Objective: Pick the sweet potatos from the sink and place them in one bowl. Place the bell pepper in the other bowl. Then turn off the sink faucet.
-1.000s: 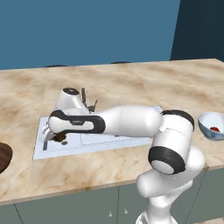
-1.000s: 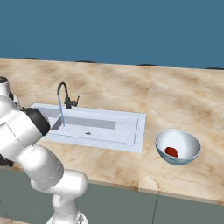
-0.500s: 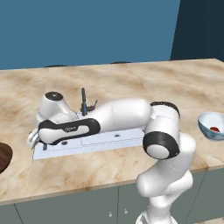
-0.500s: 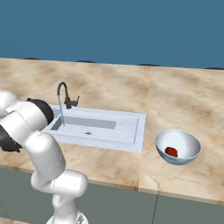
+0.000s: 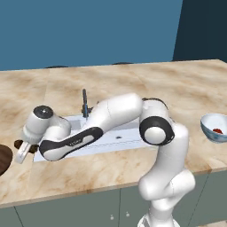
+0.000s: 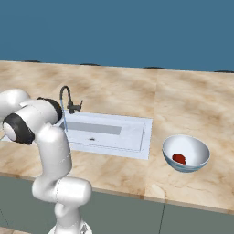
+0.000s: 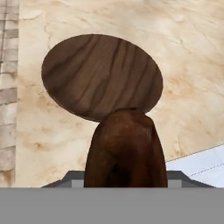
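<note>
The white arm is reaching low to the left across the marble tabletop, ending just past the left end of the sink; the hand is hanging over bare tabletop between the sink and the dark brown bowl, whose rim is showing at the left edge of the left base view; the hand is gripping a sweet potato, its jaws narrowed around the dark brown lump; in the hand view the sweet potato is standing up large in the foreground, with the dark brown bowl lying beyond it on the marble and a pale corner of the sink showing at the lower right; in the left base view a small dark lump is peeking out beside the hand, probably the same sweet potato, though it is too small to tell for certain; the faucet is standing upright at the back edge of the sink, and a thin blue stream is running down from its spout into the basin; the pale blue-white bowl is sitting on the tabletop to the right of the sink, well apart from the hand; the red bell pepper is lying inside that pale bowl.
</note>
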### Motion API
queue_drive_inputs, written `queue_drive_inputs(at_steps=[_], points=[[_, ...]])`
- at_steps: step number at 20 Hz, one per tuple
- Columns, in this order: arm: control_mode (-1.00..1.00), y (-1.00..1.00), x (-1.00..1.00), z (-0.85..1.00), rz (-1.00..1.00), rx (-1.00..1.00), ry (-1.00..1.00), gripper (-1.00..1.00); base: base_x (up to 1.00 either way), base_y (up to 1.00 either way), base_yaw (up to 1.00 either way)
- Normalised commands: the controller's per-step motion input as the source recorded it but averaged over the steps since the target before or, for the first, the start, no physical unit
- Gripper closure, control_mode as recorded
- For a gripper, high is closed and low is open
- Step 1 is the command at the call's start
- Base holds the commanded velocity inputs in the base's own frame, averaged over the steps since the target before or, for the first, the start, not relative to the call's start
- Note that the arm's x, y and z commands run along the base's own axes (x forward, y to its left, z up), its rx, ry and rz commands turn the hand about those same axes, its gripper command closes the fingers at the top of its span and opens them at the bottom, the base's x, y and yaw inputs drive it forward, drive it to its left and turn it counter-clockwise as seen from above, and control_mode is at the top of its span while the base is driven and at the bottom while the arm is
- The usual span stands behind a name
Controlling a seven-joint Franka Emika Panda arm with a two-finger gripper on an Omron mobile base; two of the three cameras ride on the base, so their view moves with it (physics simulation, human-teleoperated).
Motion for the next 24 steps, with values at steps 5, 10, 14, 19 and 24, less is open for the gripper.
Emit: queue_drive_inputs(at_steps=[5,10,14,19,24], points=[[-1.0,0.51,0.15,0.01,0.01,-0.01,-0.01,1.0,0.0,0.0,0.0],[-1.0,0.73,0.26,0.01,0.0,-0.07,0.0,1.0,0.0,0.0,0.0],[-1.0,0.51,0.25,0.0,0.0,-0.07,0.0,1.0,0.0,0.0,0.0],[-1.0,0.16,0.15,0.0,0.0,-0.01,0.0,1.0,0.0,0.0,0.0],[-1.0,0.0,0.0,-0.14,0.0,0.0,0.0,1.0,0.0,0.0,0.0]])
